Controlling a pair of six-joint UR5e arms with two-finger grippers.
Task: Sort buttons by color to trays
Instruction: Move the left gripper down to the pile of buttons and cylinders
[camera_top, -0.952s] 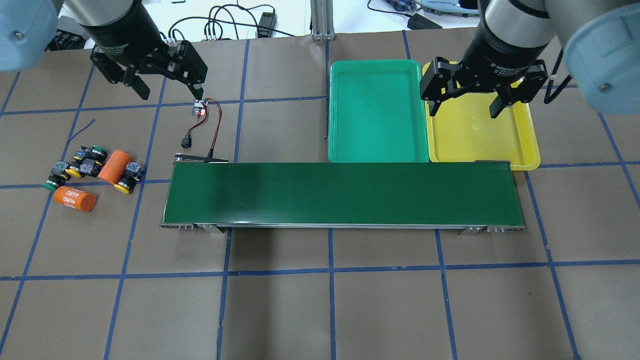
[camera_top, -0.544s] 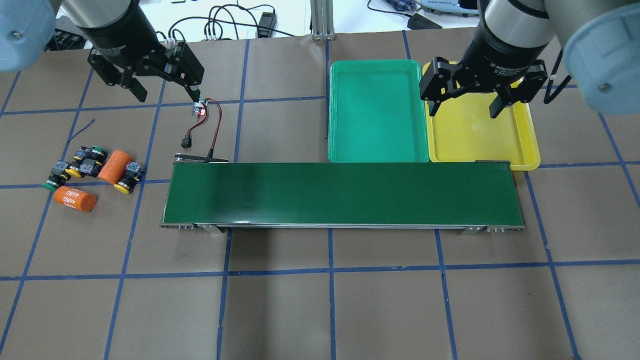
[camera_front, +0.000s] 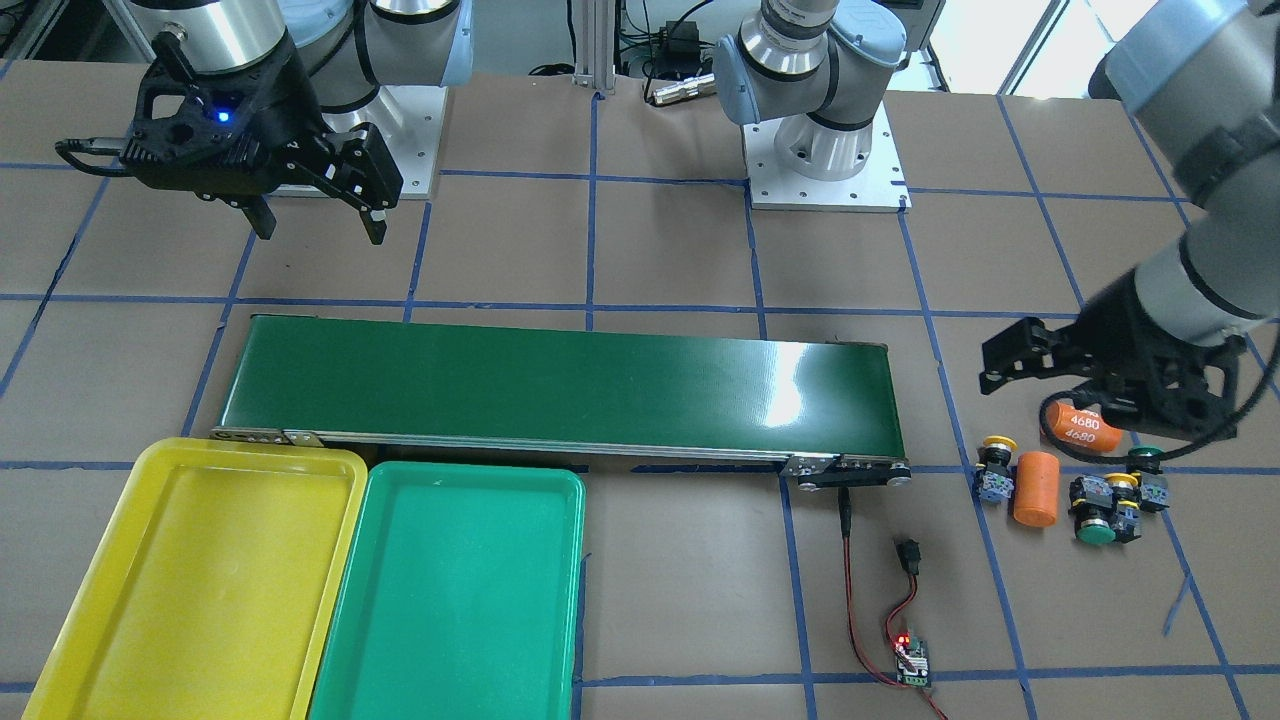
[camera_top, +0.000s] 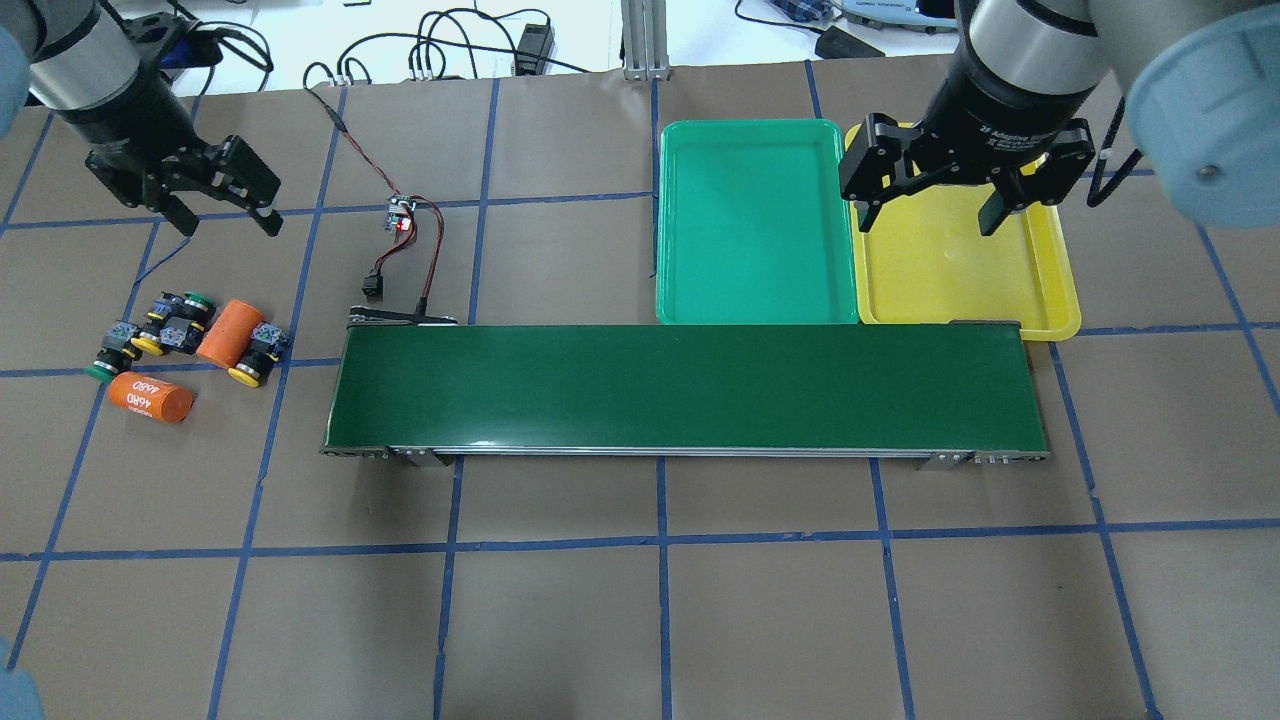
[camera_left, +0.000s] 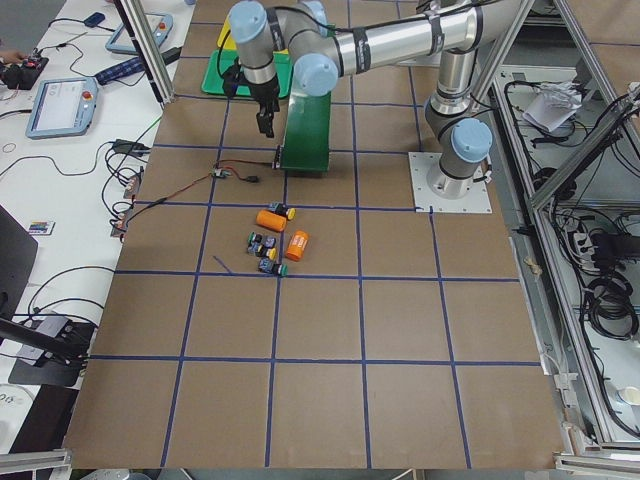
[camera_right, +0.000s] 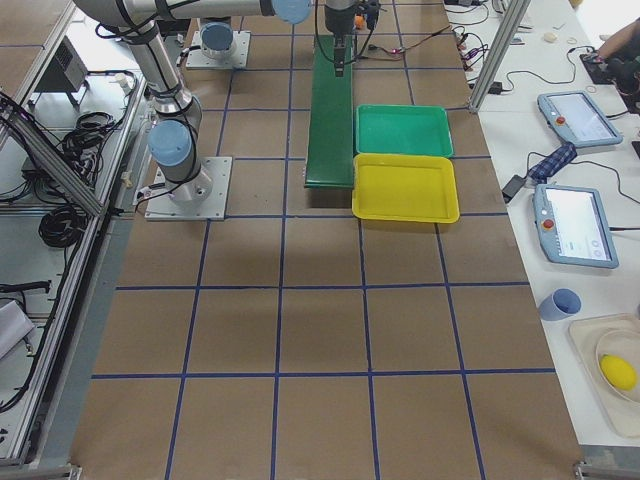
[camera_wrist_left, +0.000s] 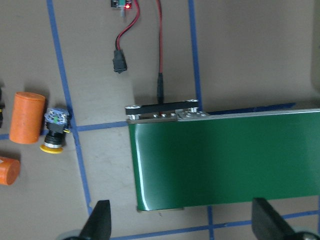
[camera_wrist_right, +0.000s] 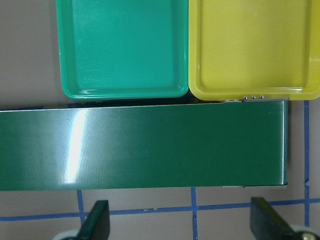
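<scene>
Yellow tray (camera_top: 960, 280), green tray (camera_top: 755, 230), dark-green belt (camera_top: 680, 390), orange cylinders (camera_top: 228, 332) (one lettered white), brown table (camera_top: 800, 600) gridded in blue.

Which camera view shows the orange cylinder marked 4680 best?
The overhead exterior view: the cylinder lies whole and unobstructed, its marking readable. The front-facing view has the left gripper partly covering it; exterior left shows it tiny; the left wrist view crops it.

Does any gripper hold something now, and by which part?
Nothing is held. The left gripper and the right gripper are both open and empty; all four buttons lie on the table.
</scene>
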